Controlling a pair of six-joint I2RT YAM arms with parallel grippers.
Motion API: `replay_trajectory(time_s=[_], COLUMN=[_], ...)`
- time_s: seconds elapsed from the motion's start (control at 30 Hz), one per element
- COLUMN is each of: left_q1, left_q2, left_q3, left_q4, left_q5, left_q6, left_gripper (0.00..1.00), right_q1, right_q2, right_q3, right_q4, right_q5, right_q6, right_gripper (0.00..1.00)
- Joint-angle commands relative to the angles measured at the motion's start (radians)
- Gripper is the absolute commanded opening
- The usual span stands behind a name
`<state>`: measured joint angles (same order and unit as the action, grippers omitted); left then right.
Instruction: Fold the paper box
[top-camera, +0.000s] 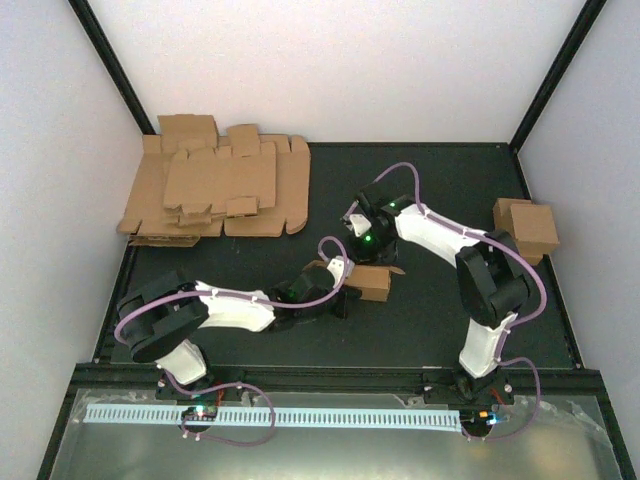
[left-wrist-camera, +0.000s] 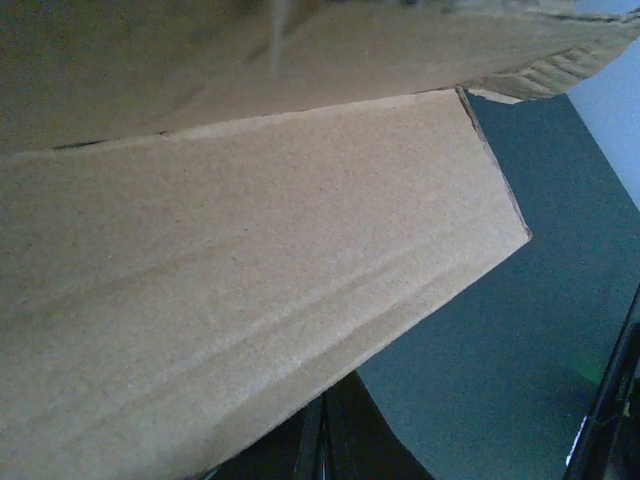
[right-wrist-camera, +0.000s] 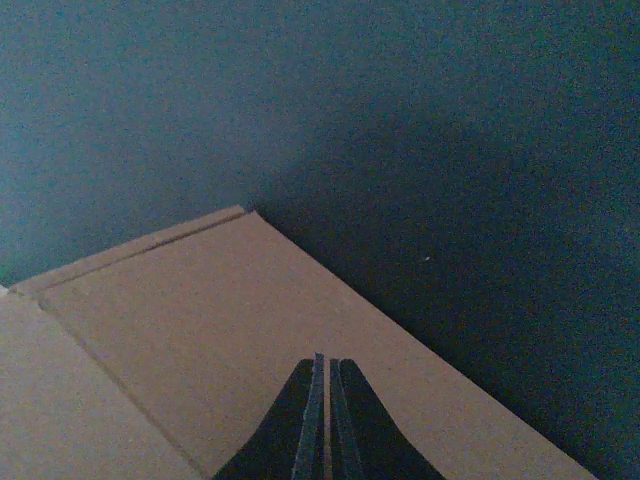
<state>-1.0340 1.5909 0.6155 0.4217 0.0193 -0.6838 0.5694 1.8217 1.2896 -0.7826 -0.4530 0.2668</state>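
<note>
The paper box is a small brown cardboard box on the dark mat near the middle of the table, with a flap raised. My left gripper is at its left end. In the left wrist view a cardboard panel fills most of the frame and hides the fingertips. The visible finger bases lie pressed together. My right gripper points down at the box from behind. In the right wrist view it is shut, with its tips over a flat panel of the box and holding nothing.
A pile of flat brown cardboard blanks lies at the back left. A folded brown box stands at the right edge. A white perforated strip runs along the near edge by the arm bases.
</note>
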Motion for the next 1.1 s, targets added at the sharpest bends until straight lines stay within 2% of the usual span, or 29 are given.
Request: replay_trajectory(time_s=[0.0, 0.03, 0.2, 0.33, 0.43, 0.53, 0.67, 0.77, 0.87, 0.97, 1.0, 1.07], left_q1=[0.025, 0.025, 0.023, 0.023, 0.023, 0.028, 0.073, 0.159, 0.242, 0.293, 0.311, 0.346], left_q2=[-0.002, -0.007, -0.108, -0.209, -0.298, -0.440, -0.602, -0.700, -0.714, -0.665, -0.644, -0.596], left_q3=[0.058, 0.059, -0.012, -0.047, -0.061, -0.050, 0.014, 0.064, 0.117, 0.167, 0.178, 0.205], left_q4=[0.114, 0.101, 0.026, -0.101, -0.181, -0.337, -0.579, -0.724, -0.807, -0.866, -0.871, -0.885], left_q5=[-0.029, -0.022, -0.015, 0.002, 0.053, 0.024, -0.084, -0.099, -0.072, -0.063, -0.037, 0.031], left_q6=[0.016, 0.016, -0.006, -0.012, 0.015, 0.064, 0.151, 0.203, 0.278, 0.354, 0.382, 0.429], left_gripper=[0.02, 0.02, 0.19, 0.26, 0.33, 0.36, 0.49, 0.61, 0.70, 0.72, 0.73, 0.74], right_q1=[0.004, 0.000, -0.016, -0.027, -0.028, -0.028, -0.028, -0.029, -0.029, -0.029, -0.029, -0.029], right_q2=[0.019, 0.023, 0.004, -0.044, -0.093, -0.167, -0.295, -0.395, -0.517, -0.675, -0.722, -0.793], right_q3=[0.055, 0.072, 0.134, 0.142, 0.150, 0.128, 0.054, -0.035, -0.156, -0.302, -0.346, -0.415], right_q4=[-0.091, -0.099, -0.120, -0.089, -0.079, -0.060, -0.021, 0.015, 0.078, 0.174, 0.203, 0.235], right_q5=[0.027, 0.058, 0.263, 0.322, 0.393, 0.461, 0.541, 0.584, 0.546, 0.472, 0.453, 0.433], right_q6=[-0.007, -0.004, 0.011, 0.016, 0.019, 0.031, 0.053, 0.053, 0.053, 0.049, 0.049, 0.059], right_gripper=[0.08, 0.09, 0.21, 0.31, 0.33, 0.35, 0.38, 0.38, 0.37, 0.39, 0.41, 0.58])
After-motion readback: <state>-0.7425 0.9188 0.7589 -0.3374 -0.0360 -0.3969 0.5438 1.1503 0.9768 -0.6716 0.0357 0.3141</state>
